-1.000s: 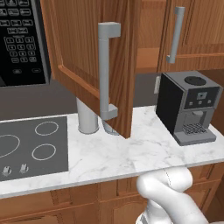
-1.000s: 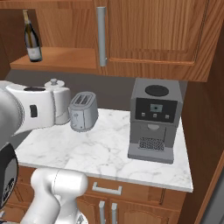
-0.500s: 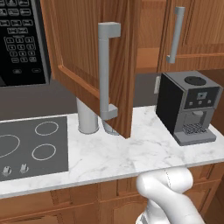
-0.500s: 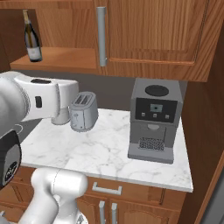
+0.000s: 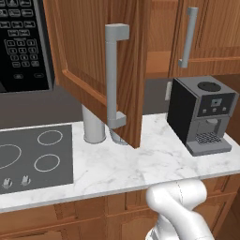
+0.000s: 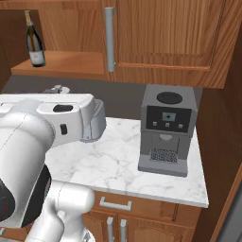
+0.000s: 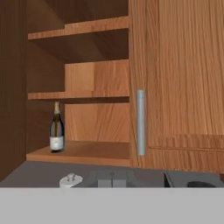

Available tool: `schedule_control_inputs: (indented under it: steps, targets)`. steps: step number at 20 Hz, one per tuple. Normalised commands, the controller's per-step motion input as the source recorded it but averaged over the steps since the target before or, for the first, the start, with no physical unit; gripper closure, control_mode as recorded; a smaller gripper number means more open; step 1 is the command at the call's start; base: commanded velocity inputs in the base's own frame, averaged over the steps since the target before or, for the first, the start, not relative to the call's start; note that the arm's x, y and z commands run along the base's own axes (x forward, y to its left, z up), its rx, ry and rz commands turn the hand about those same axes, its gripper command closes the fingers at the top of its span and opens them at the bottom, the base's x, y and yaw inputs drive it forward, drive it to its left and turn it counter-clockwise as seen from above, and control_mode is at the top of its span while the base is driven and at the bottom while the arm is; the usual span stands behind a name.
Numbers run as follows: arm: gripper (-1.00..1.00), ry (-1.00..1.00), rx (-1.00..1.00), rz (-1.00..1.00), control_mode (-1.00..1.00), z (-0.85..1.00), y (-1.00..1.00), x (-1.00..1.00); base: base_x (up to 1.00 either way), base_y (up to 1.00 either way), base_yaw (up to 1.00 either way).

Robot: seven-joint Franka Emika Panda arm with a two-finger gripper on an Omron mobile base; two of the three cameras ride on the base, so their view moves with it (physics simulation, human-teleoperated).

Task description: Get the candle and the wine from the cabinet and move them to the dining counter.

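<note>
The wine (image 7: 56,127) stands upright on the lowest shelf (image 7: 87,153) of the open cabinet (image 7: 78,87), toward the shelf's left end and close to the dark side wall. In the hand view it sits well ahead of the hand and up to the left, with nothing touching it. In the right base view the same bottle (image 6: 34,40) stands at the top left on the shelf, and its cap is a little below the top edge of the picture. The fingertips show at the bottom middle of the hand view; they are pressed together and hold nothing.

The cabinet's door (image 5: 101,70) hangs swung open in the left base view, its long grey handle (image 5: 114,77) facing the camera, and it hides the shelves behind it from that side. Below the door's lower edge a grey canister (image 5: 93,125) stands on the marble bench (image 5: 140,164), only its lower part showing. In the right base view the white arm (image 6: 52,123) covers much of the bench's left half; a small grey knob just above it is probably the top of a kettle or canister, though too little shows to say. A coffee machine (image 6: 166,128) stands on the bench to the right. The two upper shelves seen from the hand look bare, but their back corners are in shadow.
</note>
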Motion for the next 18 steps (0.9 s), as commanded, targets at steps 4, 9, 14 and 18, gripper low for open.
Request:
schedule_control_inputs:
  steps: [4, 9, 14, 18]
  targets:
    - [1.0, -0.05, 0.0, 0.0, -1.0, -0.01, 0.03, 0.19, 0.0, 0.0, 0.0]
    - [1.0, 0.0, 0.0, -0.05, -1.0, 0.0, 0.0, 0.39, 0.0, 0.0, 0.0]
    - [1.0, 0.0, 0.0, -0.01, -1.0, -0.04, 0.0, 0.44, 0.0, 0.0, 0.0]
    - [1.0, -0.02, 0.0, 0.0, -1.0, -0.05, 0.0, 0.4, 0.0, 0.0, 0.0]
